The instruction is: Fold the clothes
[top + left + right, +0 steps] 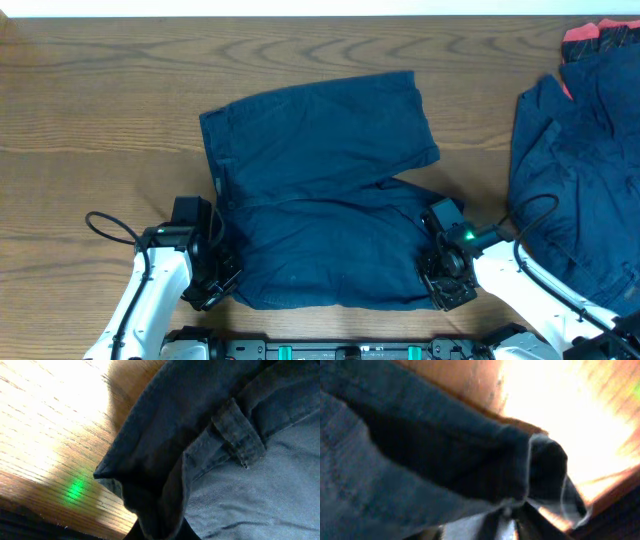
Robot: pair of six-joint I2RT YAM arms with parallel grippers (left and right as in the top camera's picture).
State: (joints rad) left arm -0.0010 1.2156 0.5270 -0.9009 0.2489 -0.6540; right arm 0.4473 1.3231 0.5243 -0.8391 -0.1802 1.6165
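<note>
The dark navy shorts (320, 180) lie spread on the wooden table, waistband to the left and two wide legs to the right. My left gripper (212, 285) is at the near left corner, shut on the waistband edge. In the left wrist view the fabric with a belt loop (235, 435) bunches down into the jaws (160, 532). My right gripper (447, 283) is at the near right corner, closing on the hem of the near leg. In the right wrist view the hem (540, 460) is between the open fingers (512, 520).
A pile of other navy garments (580, 170) lies at the right edge, with a red piece (590, 35) at its far end. Bare wooden table (100, 120) lies left of and beyond the shorts. The table's front edge is right behind both grippers.
</note>
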